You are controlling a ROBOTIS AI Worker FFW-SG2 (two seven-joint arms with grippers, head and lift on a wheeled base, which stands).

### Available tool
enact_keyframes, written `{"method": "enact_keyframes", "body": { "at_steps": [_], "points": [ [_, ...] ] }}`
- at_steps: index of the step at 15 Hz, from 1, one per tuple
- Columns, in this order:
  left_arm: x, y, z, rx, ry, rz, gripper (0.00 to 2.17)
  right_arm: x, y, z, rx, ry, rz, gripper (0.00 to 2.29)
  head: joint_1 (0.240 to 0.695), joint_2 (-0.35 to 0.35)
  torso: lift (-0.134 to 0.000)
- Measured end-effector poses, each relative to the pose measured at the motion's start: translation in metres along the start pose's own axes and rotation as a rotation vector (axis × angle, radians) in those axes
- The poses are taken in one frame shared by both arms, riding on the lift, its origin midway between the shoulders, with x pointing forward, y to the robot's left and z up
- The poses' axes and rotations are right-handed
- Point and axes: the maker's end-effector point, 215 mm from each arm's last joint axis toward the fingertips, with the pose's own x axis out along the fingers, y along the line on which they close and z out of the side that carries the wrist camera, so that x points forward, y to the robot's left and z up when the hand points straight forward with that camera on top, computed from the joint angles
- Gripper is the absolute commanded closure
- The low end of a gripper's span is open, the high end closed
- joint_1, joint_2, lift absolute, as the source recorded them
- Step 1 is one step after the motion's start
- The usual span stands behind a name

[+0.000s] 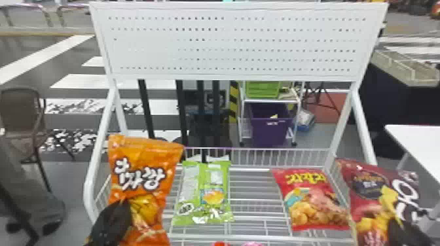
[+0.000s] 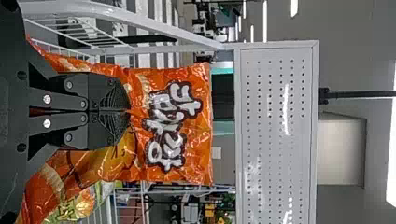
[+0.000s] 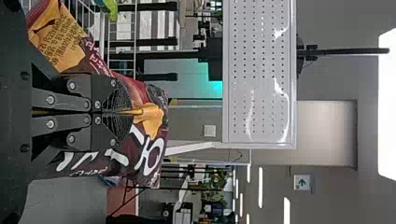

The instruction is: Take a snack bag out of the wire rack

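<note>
At the head view's lower left, my left gripper [image 1: 113, 222] is on the front of an orange snack bag [image 1: 147, 160], which stands upright over the left side of the wire rack [image 1: 258, 202]. The left wrist view shows that gripper [image 2: 128, 112] shut on the orange bag [image 2: 196, 154], pinching its front. My right gripper [image 1: 407, 234] is at the lower right, on a dark maroon bag [image 1: 363, 202] beside the rack's right side. In the right wrist view this gripper [image 3: 130, 112] is shut on the maroon bag [image 3: 152, 135].
Inside the rack lie a green bag [image 1: 204, 193] left of centre and a red bag [image 1: 314, 199] to the right. A white perforated panel [image 1: 229, 45] rises behind on slanted posts. A white table [image 1: 422, 147] stands at the right; a chair [image 1: 23, 114] is at the left.
</note>
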Motion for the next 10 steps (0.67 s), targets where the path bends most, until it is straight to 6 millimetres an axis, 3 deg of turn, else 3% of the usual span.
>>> {"method": "enact_keyframes", "body": {
  "at_steps": [10],
  "points": [
    [-0.0019, 0.0113, 0.0011, -0.001, -0.002, 0.019, 2.06, -0.0001, 0.0055, 0.0012, -0.013, -0.004, 0.016, 2.24, 0.499, 0.000, 0.000]
  ]
}}
